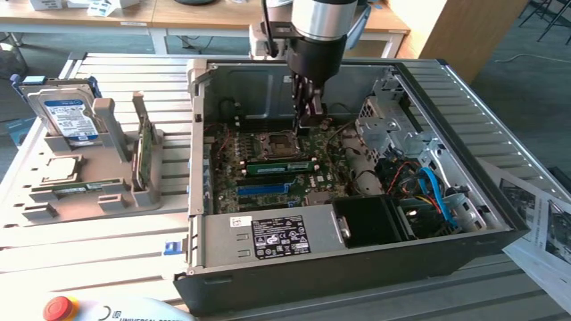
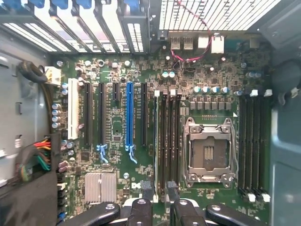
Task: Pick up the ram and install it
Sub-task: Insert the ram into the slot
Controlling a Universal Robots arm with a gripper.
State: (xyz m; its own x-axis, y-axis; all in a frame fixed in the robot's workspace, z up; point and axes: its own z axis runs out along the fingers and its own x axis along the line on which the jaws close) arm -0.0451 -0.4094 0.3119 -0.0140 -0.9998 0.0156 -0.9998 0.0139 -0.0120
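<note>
Now jaws part open, empty, above ram (image 1: pixel 278 167) seated in slot.

Exterior camera: I find it set high and back from the computer case (image 1: pixel 357 267), looking obliquely down into it, with the arm (image 1: pixel 319 27) entering at twelve o'clock. Wrist camera: close in, facing squarely onto the motherboard (image 2: pixel 117 70) past the gripper (image 2: pixel 159 195). Both views share the CPU socket (image 1: pixel 272 142).

A green motherboard (image 2: pixel 117 162) with one blue slot (image 2: pixel 130 115), black computer case (image 1: pixel 357 267), silver hard drive (image 1: pixel 64 115) labelled blue.
</note>
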